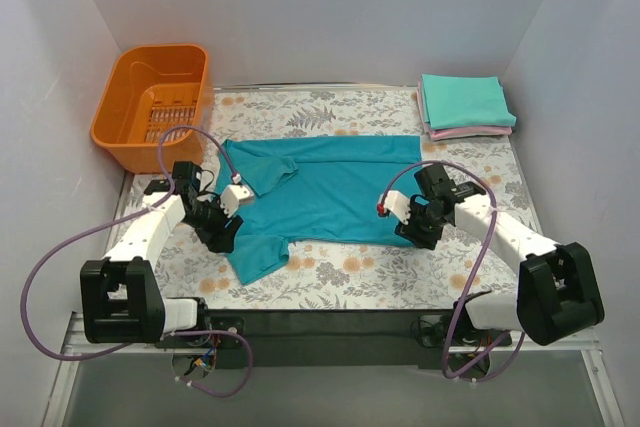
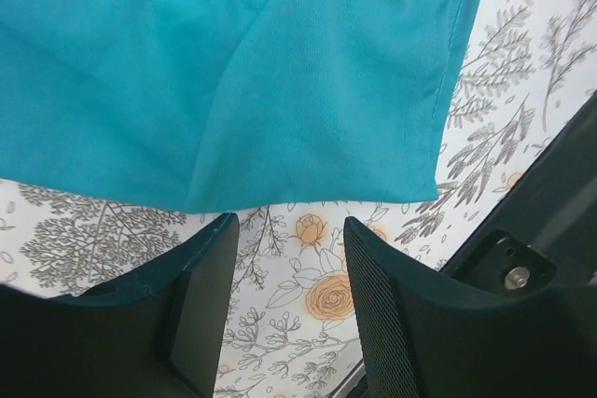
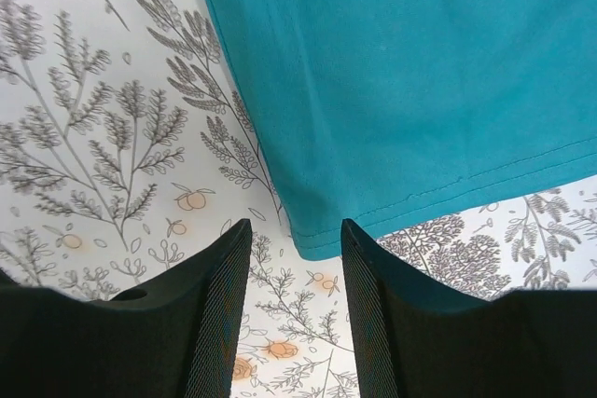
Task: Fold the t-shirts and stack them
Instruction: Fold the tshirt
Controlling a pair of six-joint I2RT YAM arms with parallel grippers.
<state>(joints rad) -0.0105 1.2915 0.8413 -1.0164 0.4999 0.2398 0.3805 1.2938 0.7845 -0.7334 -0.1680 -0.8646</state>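
I can see only a thin edge of the pink shirt (image 1: pixel 470 133). The mint shirt (image 1: pixel 465 100) lies on top and hides the rest. In both wrist views the blue shirt (image 2: pixel 233 72) runs off the top, so I get just a bit of it. From above, the right gripper (image 1: pixel 410 235) covers part of its edge, and it is too small for me to tell if it touches the cloth.

Top camera looks down from behind; both wrist cameras closely face the teal shirt (image 1: pixel 340 192).
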